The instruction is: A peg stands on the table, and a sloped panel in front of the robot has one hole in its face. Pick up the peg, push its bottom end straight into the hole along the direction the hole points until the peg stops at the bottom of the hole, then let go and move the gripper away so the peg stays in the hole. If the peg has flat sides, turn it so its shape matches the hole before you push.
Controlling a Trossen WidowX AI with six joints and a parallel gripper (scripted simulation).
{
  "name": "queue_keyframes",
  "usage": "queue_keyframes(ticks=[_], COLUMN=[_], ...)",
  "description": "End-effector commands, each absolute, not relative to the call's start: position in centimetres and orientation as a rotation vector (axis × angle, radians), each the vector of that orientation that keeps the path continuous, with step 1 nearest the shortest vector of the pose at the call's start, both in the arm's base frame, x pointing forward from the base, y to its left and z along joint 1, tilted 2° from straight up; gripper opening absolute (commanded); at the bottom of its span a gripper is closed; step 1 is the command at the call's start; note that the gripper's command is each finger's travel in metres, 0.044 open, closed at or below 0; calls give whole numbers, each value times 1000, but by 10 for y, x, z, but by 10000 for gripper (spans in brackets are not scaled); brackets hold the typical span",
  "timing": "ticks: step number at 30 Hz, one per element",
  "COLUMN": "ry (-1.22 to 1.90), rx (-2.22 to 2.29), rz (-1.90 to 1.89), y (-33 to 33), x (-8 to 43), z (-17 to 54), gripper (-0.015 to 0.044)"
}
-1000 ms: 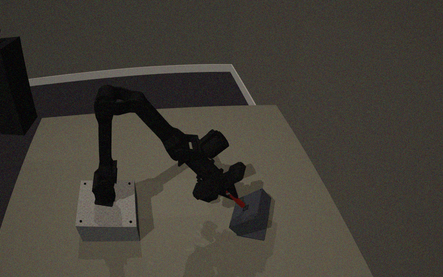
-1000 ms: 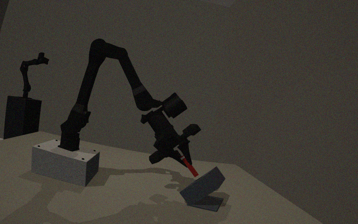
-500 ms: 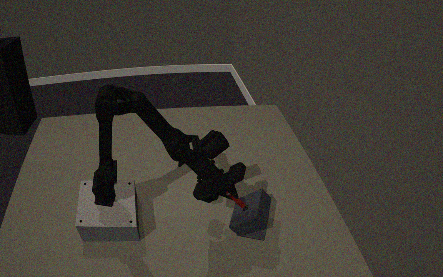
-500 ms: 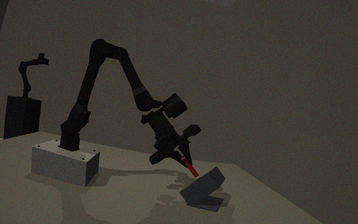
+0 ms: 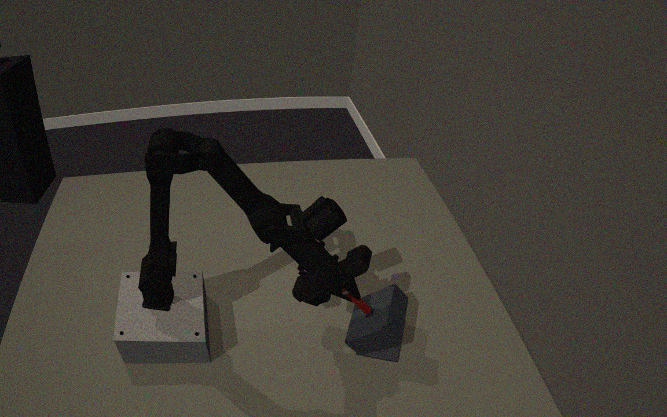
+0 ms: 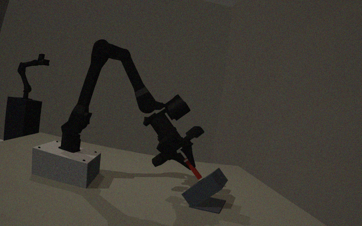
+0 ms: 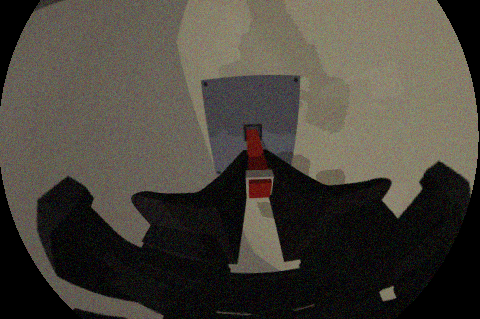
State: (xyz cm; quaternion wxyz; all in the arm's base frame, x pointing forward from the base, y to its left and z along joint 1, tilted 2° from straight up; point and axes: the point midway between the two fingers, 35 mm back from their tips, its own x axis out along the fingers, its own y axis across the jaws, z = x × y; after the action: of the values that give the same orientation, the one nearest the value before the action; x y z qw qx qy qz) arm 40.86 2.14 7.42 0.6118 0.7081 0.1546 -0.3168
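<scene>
The red peg [image 5: 362,304] [image 6: 194,170] [image 7: 254,145], square in section with a pale band near its top, is tilted in my gripper [image 5: 355,298] [image 6: 192,167] [image 7: 255,154], which is shut on it. The blue-grey sloped panel [image 5: 369,334] [image 6: 205,186] [image 7: 225,104] stands just beyond the fingertips. Its square hole [image 5: 369,313] [image 7: 253,125] has a dark rim and is not seen in the exterior view. The peg's bottom end is at the hole's mouth; its sides look roughly in line with the hole's. Whether the tip is inside, I cannot tell.
The arm stands on a grey base block [image 5: 165,352] [image 6: 58,168] at the left of the table [image 5: 283,373] [image 6: 137,196]. A second arm stands on a dark pedestal [image 5: 2,134] [image 6: 22,121] beyond the table. The table's right edge runs past the panel.
</scene>
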Motion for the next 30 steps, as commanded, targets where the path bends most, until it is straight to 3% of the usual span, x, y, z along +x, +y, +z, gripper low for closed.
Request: queue_keyframes(ticks=[1,30], ry=[360,360], rx=[1631,1631], rz=[-734,-733], y=[21,20], x=[410,420], z=[71,63], gripper=[0,0])
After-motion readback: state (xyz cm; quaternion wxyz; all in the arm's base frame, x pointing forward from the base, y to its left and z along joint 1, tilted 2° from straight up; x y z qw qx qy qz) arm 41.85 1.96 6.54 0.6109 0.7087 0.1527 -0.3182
